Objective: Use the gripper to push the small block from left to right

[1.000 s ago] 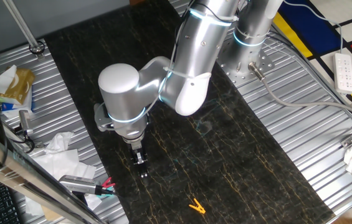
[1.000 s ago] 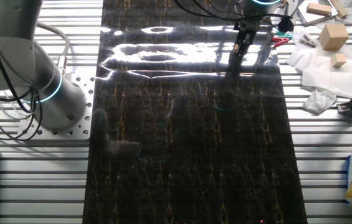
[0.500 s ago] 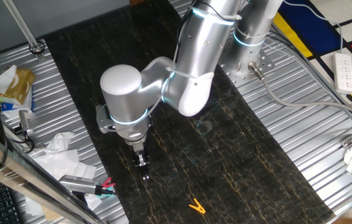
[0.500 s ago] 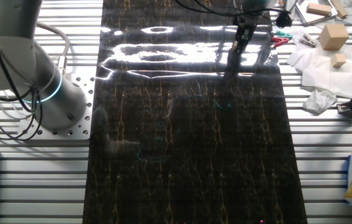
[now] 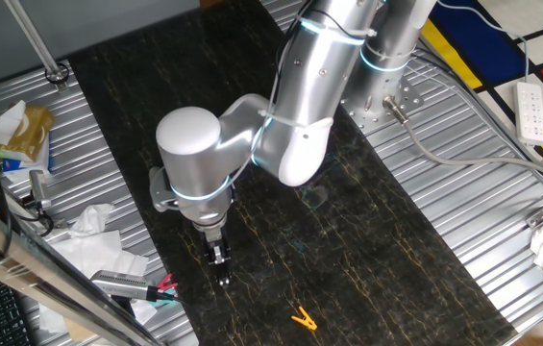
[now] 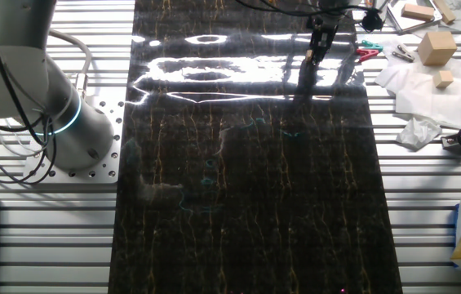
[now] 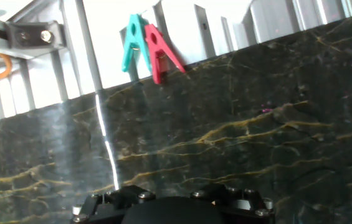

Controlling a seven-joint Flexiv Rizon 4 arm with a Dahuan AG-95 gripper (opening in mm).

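Your gripper (image 5: 221,272) is creeping toward the lower left of the dark mat (image 5: 367,240); I cannot tell its jaw width. No small block is showing on the mat, so nothing is being pushed yet.

The arm's black fingers (image 5: 220,266) point down over the dark marbled mat (image 5: 377,250), near a yellow clip (image 5: 303,318).

Bare dark slab (image 5: 367,240) right of jaws; yellow clip (image 5: 302,318) near front edge.

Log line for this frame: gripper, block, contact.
gripper: near mat edge | jaws: unclear | small block: not seen on mat | yellow clip: lying apart
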